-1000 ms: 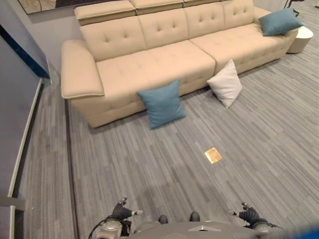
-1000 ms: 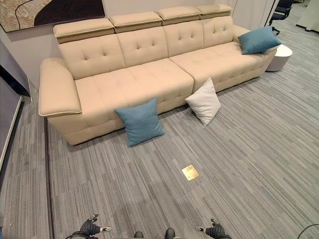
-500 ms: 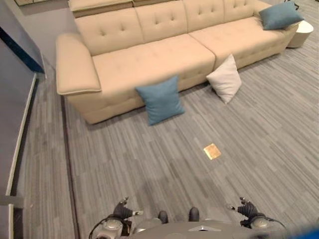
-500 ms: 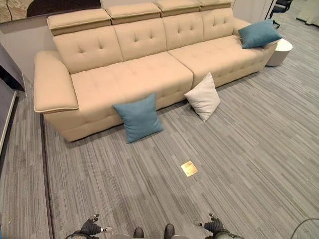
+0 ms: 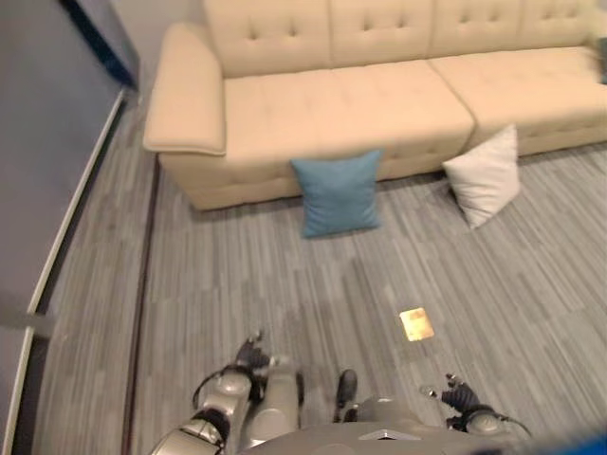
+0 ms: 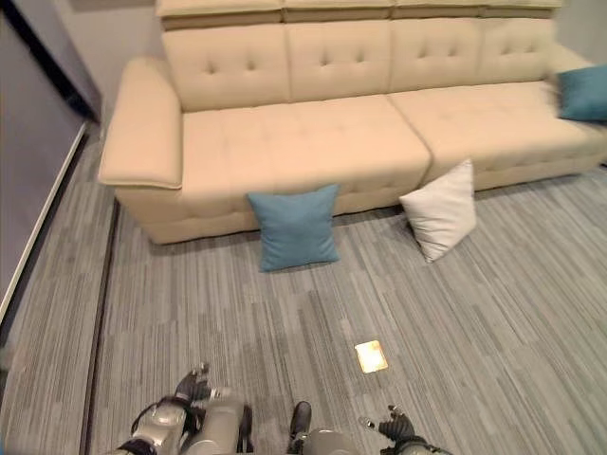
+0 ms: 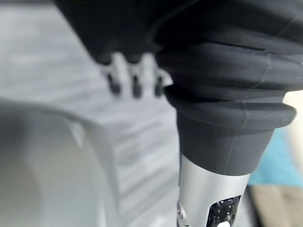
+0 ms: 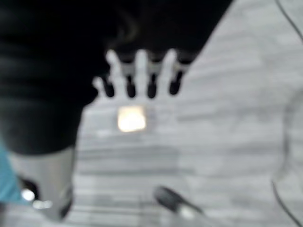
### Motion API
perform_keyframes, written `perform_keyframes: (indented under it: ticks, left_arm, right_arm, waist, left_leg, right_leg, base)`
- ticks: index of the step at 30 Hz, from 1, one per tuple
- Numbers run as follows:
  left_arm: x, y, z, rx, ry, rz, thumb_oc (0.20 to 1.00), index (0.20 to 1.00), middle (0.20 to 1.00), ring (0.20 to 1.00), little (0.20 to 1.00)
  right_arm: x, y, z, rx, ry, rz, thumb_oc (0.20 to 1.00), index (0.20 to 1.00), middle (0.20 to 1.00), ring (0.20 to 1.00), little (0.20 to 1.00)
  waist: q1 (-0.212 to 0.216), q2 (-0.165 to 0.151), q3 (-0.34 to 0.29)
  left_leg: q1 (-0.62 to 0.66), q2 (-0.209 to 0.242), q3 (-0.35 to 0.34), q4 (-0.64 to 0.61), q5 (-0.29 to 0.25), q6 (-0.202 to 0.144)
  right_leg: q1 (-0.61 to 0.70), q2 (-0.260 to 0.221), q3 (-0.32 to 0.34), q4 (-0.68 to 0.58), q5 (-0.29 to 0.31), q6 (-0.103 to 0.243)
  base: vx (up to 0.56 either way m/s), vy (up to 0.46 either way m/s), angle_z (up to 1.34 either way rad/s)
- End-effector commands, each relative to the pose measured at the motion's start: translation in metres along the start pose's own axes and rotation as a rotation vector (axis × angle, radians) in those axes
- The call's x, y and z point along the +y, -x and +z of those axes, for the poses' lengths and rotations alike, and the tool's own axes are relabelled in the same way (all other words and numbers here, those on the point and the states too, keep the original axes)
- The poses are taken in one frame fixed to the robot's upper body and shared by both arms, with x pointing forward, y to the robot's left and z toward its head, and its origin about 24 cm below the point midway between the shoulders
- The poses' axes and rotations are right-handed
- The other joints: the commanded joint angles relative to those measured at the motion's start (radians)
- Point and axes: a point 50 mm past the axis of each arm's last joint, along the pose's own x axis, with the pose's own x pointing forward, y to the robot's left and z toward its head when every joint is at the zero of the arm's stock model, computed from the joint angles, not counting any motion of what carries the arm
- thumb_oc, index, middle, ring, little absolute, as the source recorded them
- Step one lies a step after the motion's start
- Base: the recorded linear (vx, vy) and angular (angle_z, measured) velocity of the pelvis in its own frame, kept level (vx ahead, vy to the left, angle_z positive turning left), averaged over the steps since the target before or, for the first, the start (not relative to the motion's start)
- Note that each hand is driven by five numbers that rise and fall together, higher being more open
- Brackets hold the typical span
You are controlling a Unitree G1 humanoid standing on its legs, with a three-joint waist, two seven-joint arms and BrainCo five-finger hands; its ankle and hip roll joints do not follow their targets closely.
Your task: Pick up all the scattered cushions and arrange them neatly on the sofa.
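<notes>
Lounge, long beige sofa (image 6: 313, 123), grey striped carpet (image 6: 285, 313)

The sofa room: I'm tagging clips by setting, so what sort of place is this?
Probably a lounge or showroom-style living area: a long beige tufted sofa, grey striped carpet with a brass floor plate, and a blue cushion and a white cushion leaning against the sofa front.

even, soft indoor light with no hard shadows; the beige sofa (image 6: 313, 142) reads bright, the grey floor (image 6: 493, 303) duller. a small floor plate (image 6: 371, 356) glints gold. the head views are smeared, worst at the edges, where a blue cushion (image 6: 580, 93) blurs. both wrist views are badly out of focus, their dark covers nearly black
</notes>
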Motion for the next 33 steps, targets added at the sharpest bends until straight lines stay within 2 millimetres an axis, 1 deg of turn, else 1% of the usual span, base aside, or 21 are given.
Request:
perform_keyframes:
  ticks: [1,2,3,4,6,7,8,9,10,11,12,15,18,20,22,25,26,27,29,31,33]
  left_arm:
    - [-0.007,0.004,-0.02,0.085,-0.008,-0.013,1.0,1.0,1.0,1.0,1.0]
    - [-0.007,0.008,-0.03,0.115,-0.001,-0.008,1.0,1.0,1.0,1.0,1.0]
    - [-0.006,0.008,-0.032,0.121,0.002,-0.004,1.0,1.0,1.0,1.0,1.0]
    - [-0.005,0.009,-0.035,0.129,0.002,-0.002,1.0,1.0,1.0,1.0,1.0]
    - [-0.005,0.011,-0.039,0.139,0.005,-0.003,1.0,1.0,1.0,1.0,1.0]
    - [-0.003,0.011,-0.039,0.137,0.004,-0.001,1.0,1.0,1.0,1.0,1.0]
    - [-0.002,0.011,-0.038,0.131,0.008,0.001,1.0,1.0,1.0,1.0,1.0]
    - [0.001,0.009,-0.033,0.113,0.004,0.004,1.0,1.0,1.0,1.0,1.0]
    - [0.004,0.007,-0.028,0.1,-0.016,0.009,1.0,1.0,1.0,1.0,1.0]
    - [0.005,0.007,-0.028,0.099,-0.025,0.01,1.0,1.0,1.0,1.0,1.0]
    - [0.006,0.006,-0.027,0.097,-0.026,0.012,1.0,1.0,1.0,1.0,1.0]
    - [0.007,0.006,-0.027,0.101,-0.028,0.007,1.0,1.0,1.0,1.0,1.0]
    - [0.003,0.008,-0.033,0.121,-0.047,-0.01,1.0,1.0,1.0,1.0,1.0]
    - [0.001,0.008,-0.034,0.126,-0.063,-0.024,1.0,1.0,1.0,1.0,1.0]
    - [-0.006,0.007,-0.03,0.11,-0.084,-0.053,1.0,1.0,1.0,1.0,1.0]
    - [-0.012,0.006,-0.024,0.09,-0.097,-0.075,1.0,1.0,1.0,1.0,1.0]
    - [-0.013,0.006,-0.024,0.091,-0.107,-0.079,1.0,1.0,1.0,1.0,1.0]
    - [-0.013,0.006,-0.025,0.091,-0.108,-0.082,1.0,1.0,1.0,1.0,1.0]
    - [-0.014,0.006,-0.025,0.089,-0.115,-0.085,1.0,1.0,1.0,1.0,1.0]
    - [-0.013,0.007,-0.028,0.097,-0.112,-0.078,1.0,1.0,1.0,1.0,1.0]
    - [-0.014,0.007,-0.027,0.097,-0.114,-0.082,1.0,1.0,1.0,1.0,1.0]
  right_arm:
    - [-0.016,0.001,0.005,-0.054,0.007,-0.03,1.0,1.0,1.0,1.0,1.0]
    - [-0.014,0.001,0.006,-0.065,0.028,-0.019,1.0,1.0,1.0,1.0,1.0]
    - [-0.013,0.001,0.007,-0.07,0.024,-0.015,1.0,1.0,1.0,1.0,1.0]
    - [-0.007,0.001,0.008,-0.072,0.03,0.003,1.0,1.0,1.0,1.0,1.0]
    - [-0.005,0.001,0.01,-0.082,0.034,0.012,1.0,1.0,1.0,1.0,1.0]
    - [0.0,0.0,0.019,-0.112,0.041,0.03,1.0,1.0,1.0,1.0,1.0]
    - [0.002,0.0,0.022,-0.122,0.042,0.037,1.0,1.0,1.0,1.0,1.0]
    - [0.003,-0.001,0.029,-0.147,0.043,0.044,1.0,1.0,1.0,1.0,1.0]
    - [0.005,-0.001,0.036,-0.171,0.034,0.048,1.0,1.0,1.0,1.0,1.0]
    - [0.006,-0.001,0.038,-0.175,0.035,0.051,1.0,1.0,1.0,1.0,1.0]
    - [0.007,-0.001,0.035,-0.167,0.039,0.052,1.0,1.0,1.0,1.0,1.0]
    - [0.005,-0.001,0.035,-0.165,0.041,0.053,1.0,1.0,1.0,1.0,1.0]
    - [0.005,-0.001,0.029,-0.146,0.045,0.055,1.0,1.0,1.0,1.0,1.0]
    - [0.005,0.0,0.027,-0.142,0.051,0.058,1.0,1.0,1.0,1.0,1.0]
    - [-0.002,0.001,0.014,-0.105,0.035,0.035,1.0,1.0,1.0,1.0,1.0]
    - [-0.005,0.001,0.011,-0.095,0.026,0.025,1.0,1.0,1.0,1.0,1.0]
    - [-0.004,0.002,0.011,-0.097,0.028,0.026,1.0,1.0,1.0,1.0,1.0]
    - [-0.004,0.002,0.011,-0.098,0.027,0.027,1.0,1.0,1.0,1.0,1.0]
    - [-0.003,0.002,0.013,-0.107,0.031,0.032,1.0,1.0,1.0,1.0,1.0]
    - [-0.002,0.002,0.012,-0.107,0.032,0.033,1.0,1.0,1.0,1.0,1.0]
    - [-0.003,0.002,0.01,-0.097,0.023,0.033,1.0,1.0,1.0,1.0,1.0]
  waist:
    - [-0.036,0.042,0.01]
    - [-0.013,0.055,-0.004]
    - [-0.013,0.051,-0.005]
    - [-0.01,0.044,-0.022]
    - [-0.004,0.039,-0.036]
    - [0.012,0.032,-0.043]
    - [0.015,0.031,-0.042]
    - [0.011,0.033,-0.031]
    - [0.001,0.041,-0.018]
    - [0.001,0.045,-0.016]
    - [0.001,0.054,-0.017]
    - [-0.021,0.056,-0.015]
    - [-0.044,0.038,-0.021]
    - [-0.049,0.038,-0.024]
    - [-0.063,0.031,-0.023]
    - [-0.067,0.017,-0.01]
    - [-0.071,0.007,-0.008]
    - [-0.07,0.005,-0.008]
    - [-0.068,0.001,-0.014]
    - [-0.066,0.003,-0.019]
    - [-0.07,0.013,-0.026]
  left_leg:
    - [0.238,-0.024,-0.035,-0.442,0.063,0.032]
    - [0.196,-0.022,-0.029,-0.552,0.16,0.025]
    - [0.197,-0.019,-0.009,-0.547,0.162,0.024]
    - [0.226,-0.03,-0.02,-0.555,0.139,0.046]
    - [0.247,-0.04,-0.031,-0.558,0.122,0.056]
    - [0.292,-0.053,-0.018,-0.555,0.08,0.085]
    - [0.305,-0.057,-0.019,-0.552,0.065,0.096]
    - [0.329,-0.063,-0.027,-0.549,0.051,0.114]
    - [0.353,-0.06,-0.038,-0.549,0.039,0.125]
    - [0.364,-0.059,-0.042,-0.549,0.028,0.127]
    - [0.381,-0.057,-0.048,-0.551,0.016,0.128]
    - [0.417,-0.064,-0.087,-0.571,0.012,0.121]
    - [0.456,-0.093,-0.133,-0.58,-0.004,0.105]
    - [0.455,-0.097,-0.14,-0.569,-0.008,0.101]
    - [0.43,-0.092,-0.109,-0.503,-0.003,0.06]
    - [0.38,-0.067,-0.048,-0.401,-0.007,0.034]
    - [0.364,-0.023,0.001,-0.404,-0.01,0.034]
    - [0.367,-0.004,0.014,-0.422,-0.015,0.035]
    - [0.366,0.03,0.007,-0.458,0.001,0.027]
    - [0.359,0.071,-0.035,-0.49,0.037,0.012]
    - [0.376,0.078,-0.052,-0.526,0.052,0.004]
  right_leg:
    - [0.053,-0.063,0.023,0.01,-0.002,0.125]
    - [0.098,-0.036,0.043,0.005,-0.033,0.126]
    - [0.11,-0.039,0.046,0.008,-0.039,0.127]
    - [0.115,-0.051,0.042,0.028,-0.054,0.137]
    - [0.111,-0.066,0.048,0.067,-0.054,0.153]
    - [0.082,-0.1,0.049,0.185,-0.032,0.192]
    - [0.058,-0.114,0.047,0.239,-0.012,0.206]
    - [0.007,-0.123,0.058,0.352,0.05,0.225]
    - [-0.033,-0.123,0.056,0.426,0.075,0.226]
    - [-0.045,-0.131,0.045,0.45,0.073,0.224]
    - [-0.075,-0.15,0.011,0.442,0.064,0.214]
    - [-0.112,-0.075,0.051,0.351,0.009,0.193]
    - [-0.106,-0.026,0.103,0.144,0.039,0.181]
    - [-0.09,-0.016,0.127,0.13,0.036,0.17]
    - [-0.044,-0.025,0.092,0.085,0.036,0.152]
    - [-0.006,-0.037,0.063,0.04,0.047,0.138]
    - [0.006,-0.053,0.047,0.026,0.046,0.138]
    - [0.011,-0.06,0.038,0.02,0.045,0.14]
    - [0.015,-0.072,0.03,0.014,0.041,0.142]
    - [0.01,-0.09,0.024,0.028,0.028,0.146]
    - [0.008,-0.104,0.021,0.033,0.024,0.148]
  base:
    - [0.51,0.041,-0.62]
    - [0.5,0.072,-0.5]
    - [0.59,0.144,-0.4]
    - [0.47,0.2,-0.73]
    - [0.39,0.21,-0.74]
    - [0.29,0.215,-0.55]
    - [0.39,0.313,-0.48]
    - [0.24,0.212,-0.02]
    - [0.23,0.187,0.6]
    - [0.24,0.127,0.82]
    - [0.22,0.073,0.73]
    - [0.19,0.003,0.29]
    - [0.22,-0.072,0.53]
    - [0.15,-0.071,0.81]
    - [0.09,-0.095,0.4]
    - [-0.03,-0.058,0.78]
    - [-0.04,0.012,0.6]
    - [-0.04,0.057,0.56]
    - [0.0,0.105,0.44]
    - [0.03,0.214,0.04]
    - [0.05,0.301,0.12]
